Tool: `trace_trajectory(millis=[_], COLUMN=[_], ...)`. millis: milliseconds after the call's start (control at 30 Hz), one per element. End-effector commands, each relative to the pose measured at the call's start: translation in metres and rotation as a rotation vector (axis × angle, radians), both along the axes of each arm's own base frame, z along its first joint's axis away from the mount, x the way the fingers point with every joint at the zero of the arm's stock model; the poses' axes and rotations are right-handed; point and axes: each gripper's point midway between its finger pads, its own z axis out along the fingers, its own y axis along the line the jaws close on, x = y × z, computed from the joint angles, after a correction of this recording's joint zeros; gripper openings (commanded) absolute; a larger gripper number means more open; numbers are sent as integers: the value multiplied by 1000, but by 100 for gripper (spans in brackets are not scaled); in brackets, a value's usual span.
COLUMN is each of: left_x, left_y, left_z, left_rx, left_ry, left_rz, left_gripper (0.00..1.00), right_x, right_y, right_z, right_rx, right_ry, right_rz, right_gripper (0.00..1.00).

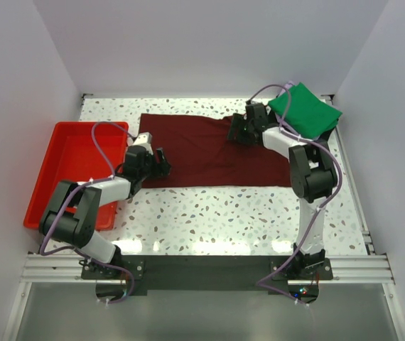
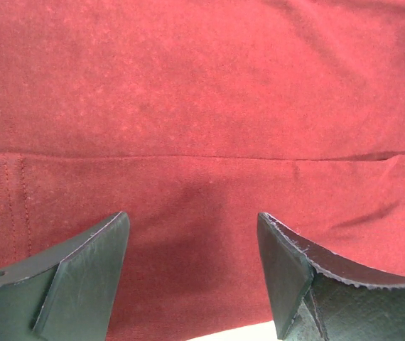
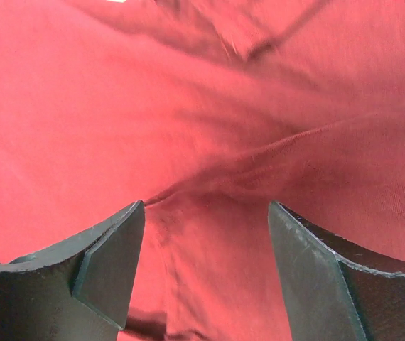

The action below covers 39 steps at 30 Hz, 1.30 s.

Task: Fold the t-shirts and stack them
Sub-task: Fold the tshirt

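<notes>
Now: you are dealing with the maroon shirt [image 1: 202, 153], which is lying flat as a long band across the table [image 1: 209, 220], just past centre toward 12 o'clock. The green shirt [image 1: 305, 110] is sitting folded at 1 o'clock in the far corner, touching or just beside the band's end. The tray [image 1: 67, 156] is sitting at 9 o'clock.

Look: the cloth is showing dark maroon from above and a brighter red in the wrist views. A layer edge is running straight across the left wrist view, with stitched hem lines at its 9 o'clock side. A raised crease is running between the right fingers.

Grippers: the left gripper [image 2: 192, 227] is hanging over the band's 9 o'clock end with jaws spread wide and nothing clamped. The right gripper [image 3: 206, 209] is hanging over the 1 o'clock end, equally wide, holding nothing. You cannot tell whether either pad is touching cloth.

Handling, as judgement: you are probably facing light, limp knit that is going to sag and drape the instant you are lifting it. It is likely gripping the pads well rather than slipping. You should be pinching through every layer at an end corner, one gripper per end. A single-layer pinch is risking peeling the fold open, and dragging across the table is risking bunching.
</notes>
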Motion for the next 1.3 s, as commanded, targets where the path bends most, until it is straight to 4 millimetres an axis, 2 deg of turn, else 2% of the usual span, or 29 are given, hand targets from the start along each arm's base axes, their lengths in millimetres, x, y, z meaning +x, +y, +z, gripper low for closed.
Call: trace_trajectory(millis=[0,100,200,233,267,300,333,367,400,433,467,500,533,600,633,700,733,833,933,1133,1267], left_x=[9,8,8,8,7,7,8,8,8,8,7,7,9,9,10,9,9,5,0,-16,-27], left_y=[5,5,5,5,5,5,9,8,7,4,-1,-5,-10,-21,-28,-39,-48,-56,-52,-38,-22], left_z=[6,6,7,7,7,10,10,13,16,20,22,25,29,29,32,24,23,7,-6,-14,-18], left_rx=[24,23,24,25,25,26,44,47,52,55,60,58,50,34,13,-4,-31,-63,-60,-68,-61], left_ry=[-44,-43,-45,-46,-45,-52,-58,-67,-81,-91,-100,-109,-123,-128,-140,-129,-132,-96,-69,-48,-35], left_rz=[6,5,6,6,3,2,25,23,21,17,6,-3,-13,-44,-65,-89,-121,-144,-115,-49,31], left_gripper=[78,78,78,78,78,77,78,78,78,78,78,78,78,78,78,78,78,78,78,78,78], right_x=[23,34,34,30,28,25,15,10,4,-10,-16,-24,-37,-49,-62,-73,-85,-101,-114,-140,-163], right_y=[2,9,13,12,11,9,5,2,-2,-8,-11,-14,-19,-23,-27,-29,-32,-41,-47,-59,-61], right_z=[23,41,64,64,82,85,79,94,97,82,81,90,73,69,61,54,45,29,12,-18,-35], right_rx=[-22,3,33,32,39,35,27,25,18,2,-2,-2,-14,-8,-9,-1,-5,-25,-47,-66,-31], right_ry=[-70,-117,-166,-165,-199,-207,-192,-220,-224,-189,-185,-204,-165,-161,-140,-128,-105,-70,-28,64,143], right_rz=[7,20,31,34,32,32,33,25,24,21,17,9,7,1,-3,-11,-14,-33,-45,-92,-142], right_gripper=[74,74,74,74,74,74,74,74,74,74,74,74,74,74,74,74,74,74,74,74,73])
